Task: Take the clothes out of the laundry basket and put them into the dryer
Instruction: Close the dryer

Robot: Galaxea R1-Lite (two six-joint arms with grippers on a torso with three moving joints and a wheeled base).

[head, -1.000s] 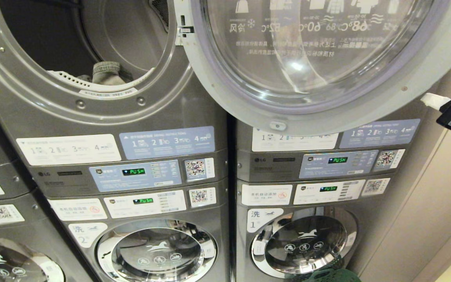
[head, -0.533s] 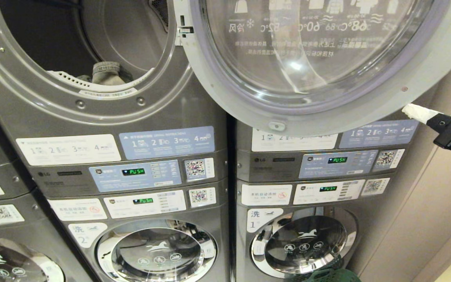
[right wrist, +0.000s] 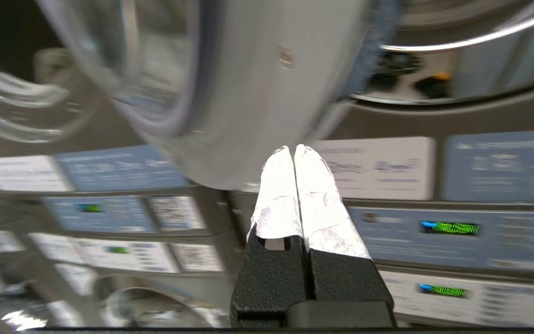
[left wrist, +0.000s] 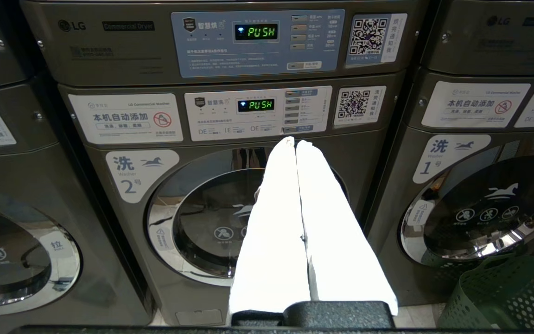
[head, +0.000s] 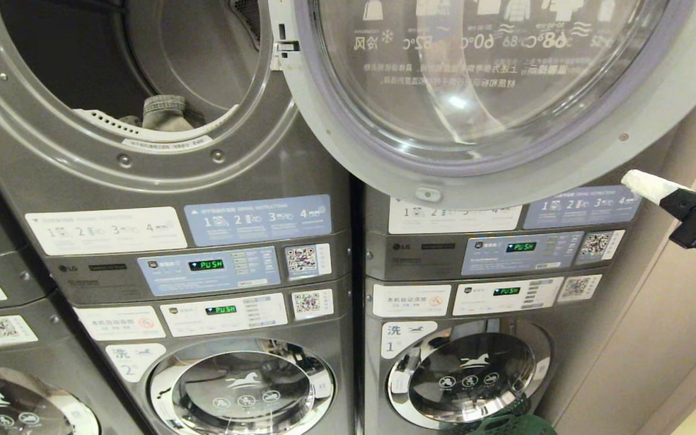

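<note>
the right gripper (head: 635, 179) hangs at three o'clock in the head view, its white fingers pressed together on nothing, tip just beside the lower rim of the open dryer door (head: 565, 163). a grey garment (head: 167, 113) lies inside the dryer drum (head: 203, 54) at ten o'clock. the green laundry basket (left wrist: 508, 297) stands on the floor by washer 1. the left gripper (left wrist: 295, 144), fingers pressed together, faces washer 2 (left wrist: 211, 227).

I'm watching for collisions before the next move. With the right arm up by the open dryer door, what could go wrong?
1. The right gripper, fingers shut and empty, sits just beside the rim of the round glass dryer door; pushing off-centre could make it slip off.
2. The grey garment lies at the drum's lip and might get pinched when the door swings shut.
</note>
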